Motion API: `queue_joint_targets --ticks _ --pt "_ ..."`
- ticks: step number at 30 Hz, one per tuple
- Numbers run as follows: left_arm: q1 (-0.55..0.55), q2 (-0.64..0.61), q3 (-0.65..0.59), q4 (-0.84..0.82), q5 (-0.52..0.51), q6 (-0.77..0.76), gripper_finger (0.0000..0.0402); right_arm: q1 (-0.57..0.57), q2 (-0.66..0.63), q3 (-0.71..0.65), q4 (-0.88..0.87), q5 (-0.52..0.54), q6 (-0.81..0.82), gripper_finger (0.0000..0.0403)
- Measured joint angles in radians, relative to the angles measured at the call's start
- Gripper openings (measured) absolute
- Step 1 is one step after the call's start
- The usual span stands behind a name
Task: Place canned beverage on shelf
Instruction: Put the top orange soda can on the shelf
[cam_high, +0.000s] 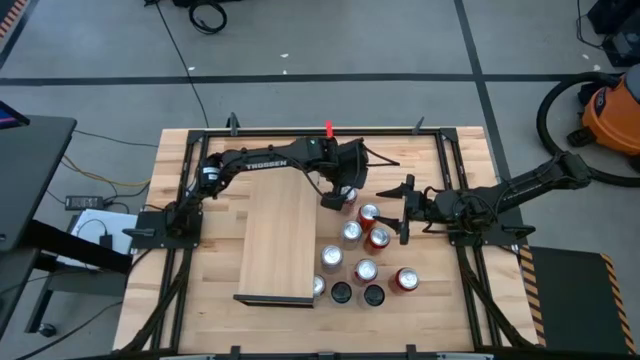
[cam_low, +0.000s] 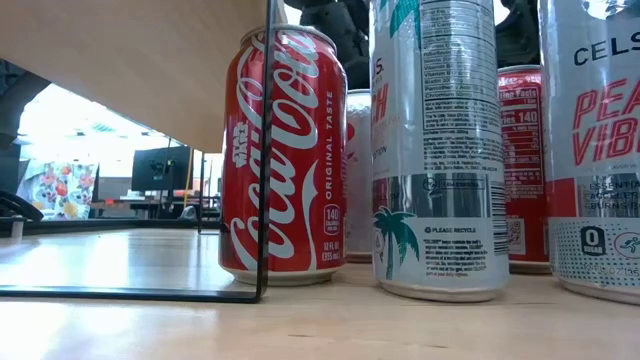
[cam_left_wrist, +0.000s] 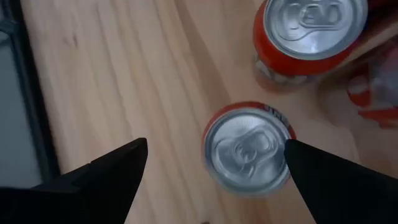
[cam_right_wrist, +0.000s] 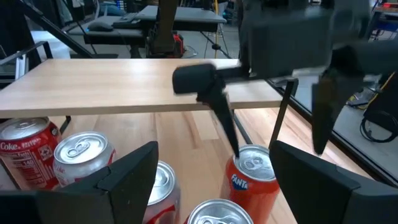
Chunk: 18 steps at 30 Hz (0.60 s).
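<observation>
An orange Fanta can stands upright on the wooden tabletop, just right of the shelf's far end. The shelf is a long pale plywood board raised on thin black legs; nothing stands on it. My left gripper hangs open over this can, pointing steeply down, with one finger on either side of the can's silver top. My right gripper waits open at the table's right, level, facing the cans and holding nothing. My left gripper stands open over the orange can's top, coming from above. One fingertip is right at the can's rim; I cannot tell whether it touches. The other fingertip is well clear of the can.
Several more cans stand close together on the tabletop right of the shelf, among them Coca-Cola cans and tall slim cans. A black frame runs round the table. Bare wood lies near the left wrist's can.
</observation>
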Motion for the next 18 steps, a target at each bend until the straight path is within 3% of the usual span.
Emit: queue_joint_targets --ticks 6,18 --pt "-0.006 -0.016 0.012 -0.045 0.077 -0.005 0.0389 0.0 0.0 0.0 0.01 0.0 -0.005 0.0318" --pt "-0.014 0.03 0.001 -0.022 0.038 -0.006 0.0389 0.001 0.0 0.0 0.014 -0.013 -0.005 0.0318"
